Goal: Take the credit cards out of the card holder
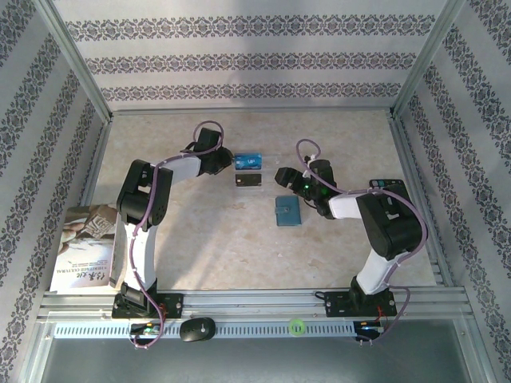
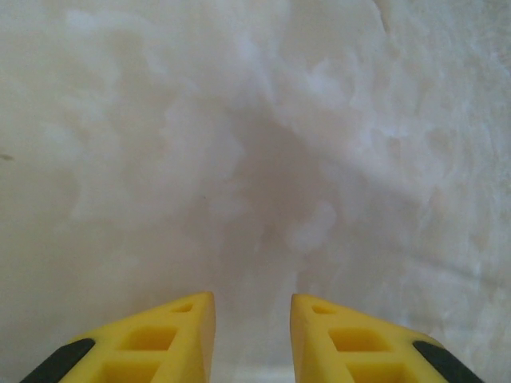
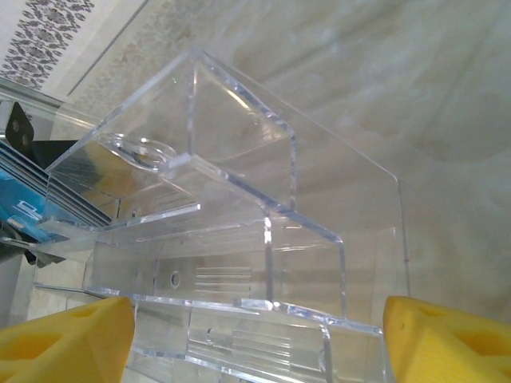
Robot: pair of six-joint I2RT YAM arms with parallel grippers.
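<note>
The card holder [image 1: 287,211], a small teal wallet, lies flat on the table in front of my right gripper [image 1: 282,175]. Two cards lie apart from it: a blue card [image 1: 249,160] and a dark card [image 1: 250,180] just nearer. My left gripper [image 1: 229,163] rests beside the blue card; in its wrist view the yellow fingers [image 2: 192,331] stand slightly apart over bare table, nothing between them [image 2: 252,307]. My right gripper [image 3: 259,319] is spread wide, with a clear plastic piece [image 3: 239,231] between its fingers. The blue card [image 3: 24,214] shows at the left edge there.
A black calculator [image 1: 391,187] lies by the right arm. A magazine [image 1: 84,247] sits at the table's left edge. Metal frame rails [image 1: 255,299] and patterned walls bound the table.
</note>
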